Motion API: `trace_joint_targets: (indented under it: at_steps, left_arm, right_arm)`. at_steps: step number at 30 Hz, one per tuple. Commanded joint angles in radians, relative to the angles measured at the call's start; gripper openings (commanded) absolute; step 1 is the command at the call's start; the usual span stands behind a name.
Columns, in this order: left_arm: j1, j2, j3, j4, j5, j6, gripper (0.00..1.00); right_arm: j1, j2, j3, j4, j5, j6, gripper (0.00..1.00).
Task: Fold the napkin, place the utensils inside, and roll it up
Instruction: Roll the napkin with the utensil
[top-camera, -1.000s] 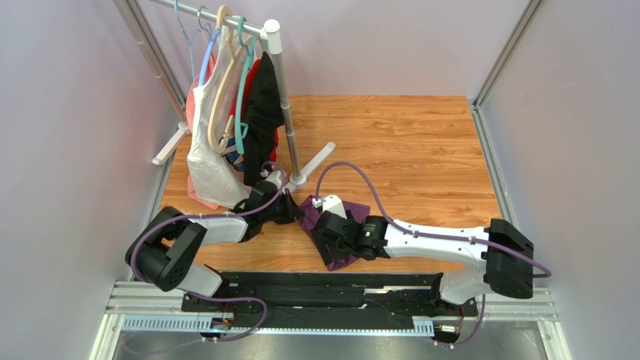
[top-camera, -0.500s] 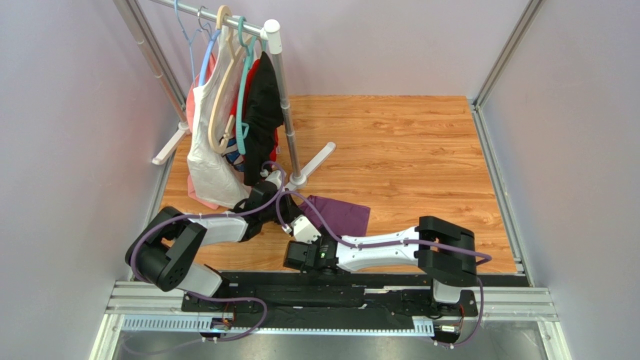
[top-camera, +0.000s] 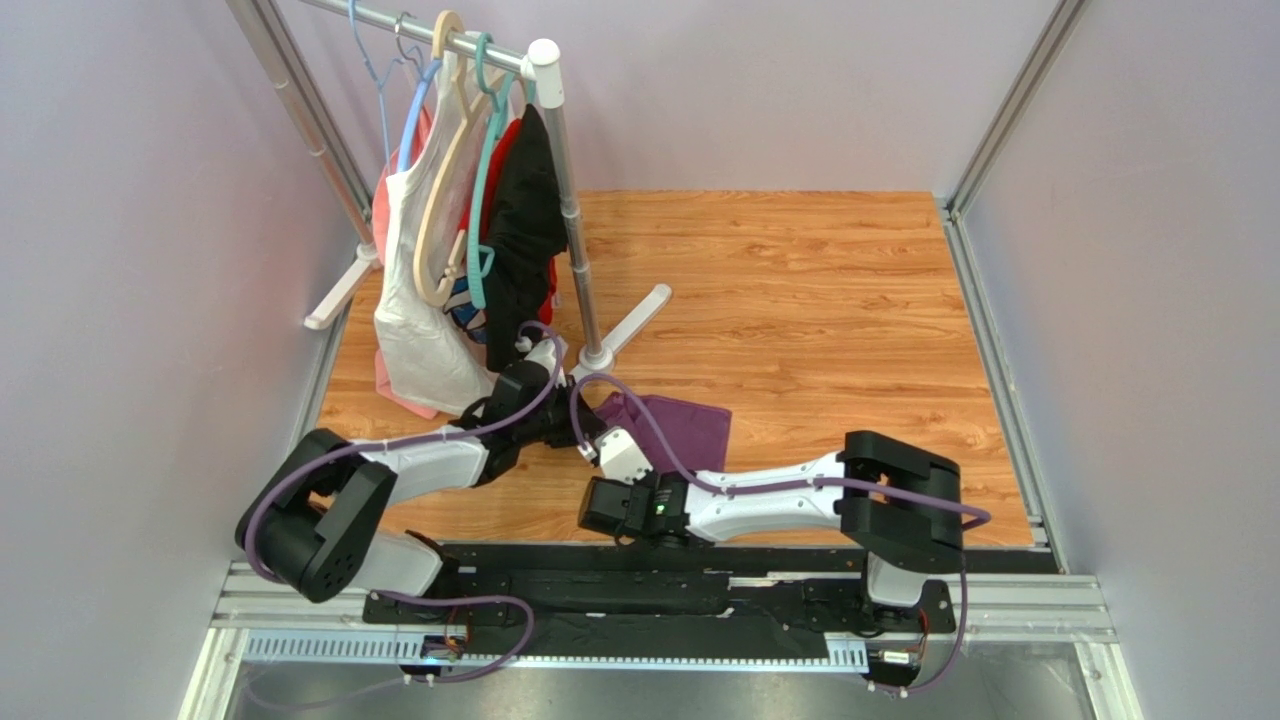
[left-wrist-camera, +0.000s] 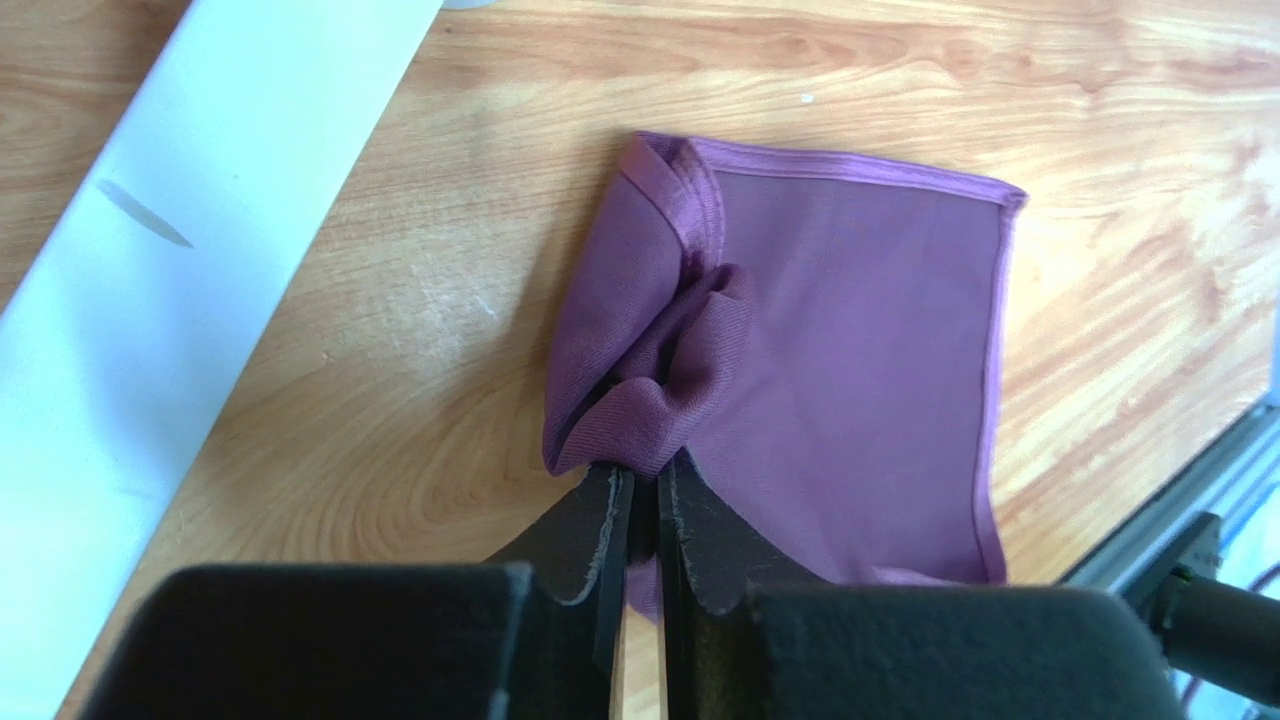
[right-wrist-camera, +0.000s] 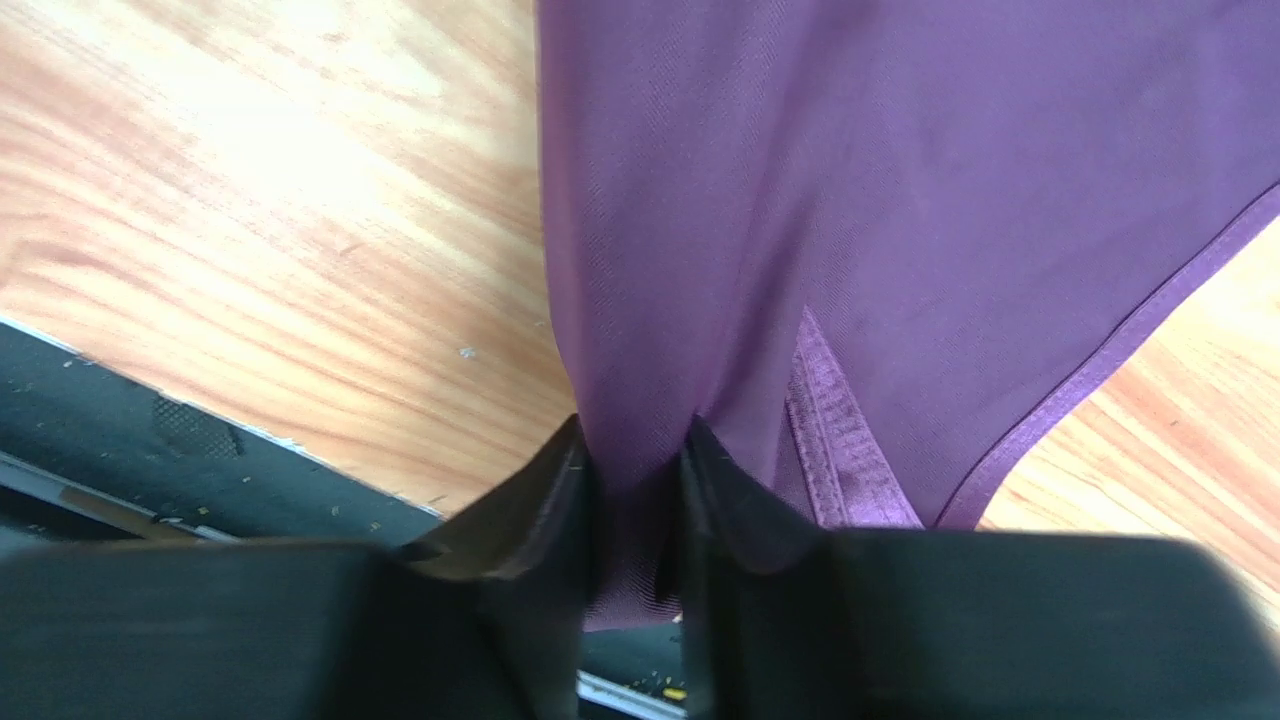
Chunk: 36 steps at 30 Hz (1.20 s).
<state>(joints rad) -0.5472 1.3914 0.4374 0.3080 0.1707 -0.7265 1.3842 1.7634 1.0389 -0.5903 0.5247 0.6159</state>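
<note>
The purple napkin (top-camera: 684, 425) lies mostly flat on the wooden worktop (top-camera: 842, 300), near its front edge and a little left of the middle. The left gripper (left-wrist-camera: 639, 483) has its jaws narrow, pinching a bunched fold at the cloth's left side, near the white foot of the clothes rack (left-wrist-camera: 181, 255). The right gripper (right-wrist-camera: 639, 450) has its jaws clamped on the napkin's front part.

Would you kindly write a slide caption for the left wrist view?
Left gripper pinching a bunched edge of the purple napkin on the wooden table.
</note>
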Motion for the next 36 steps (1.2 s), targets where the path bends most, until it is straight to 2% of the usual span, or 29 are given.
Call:
trace_joint_targets:
  at_steps: [1, 3, 4, 7, 10, 16, 25, 36]
  left_arm:
    - [0.001, -0.092, -0.012, -0.032, 0.004, 0.016, 0.31]
    - [0.001, -0.144, -0.023, -0.049, 0.006, 0.01, 0.48]
    - [0.001, -0.164, -0.026, -0.058, 0.004, 0.012, 0.61]
    - [0.001, -0.245, -0.035, -0.11, -0.014, 0.021, 0.77]
    - [0.001, -0.319, -0.045, -0.161, -0.033, 0.044, 0.82]
    - [0.001, -0.381, -0.077, -0.168, -0.022, 0.11, 0.84]
    - [0.001, -0.405, -0.127, -0.069, 0.05, 0.182, 0.84]
    - [0.001, -0.462, -0.131, -0.168, -0.1, 0.19, 0.85]
  right_arm:
    - [-0.043, -0.013, -0.14, 0.15, -0.15, 0.005, 0.15]
    - [-0.066, -0.047, -0.183, 0.238, -0.241, -0.004, 0.1]
    - [-0.074, -0.056, -0.215, 0.26, -0.27, -0.007, 0.07]
    - [-0.1, -0.084, -0.269, 0.328, -0.36, -0.025, 0.0]
    - [-0.132, -0.119, -0.313, 0.395, -0.472, -0.038, 0.0]
    - [-0.235, -0.189, -0.373, 0.443, -0.679, -0.076, 0.0]
    - [-0.367, -0.183, -0.413, 0.438, -0.824, -0.13, 0.0]
    - [-0.487, -0.13, -0.442, 0.481, -0.979, -0.134, 0.0]
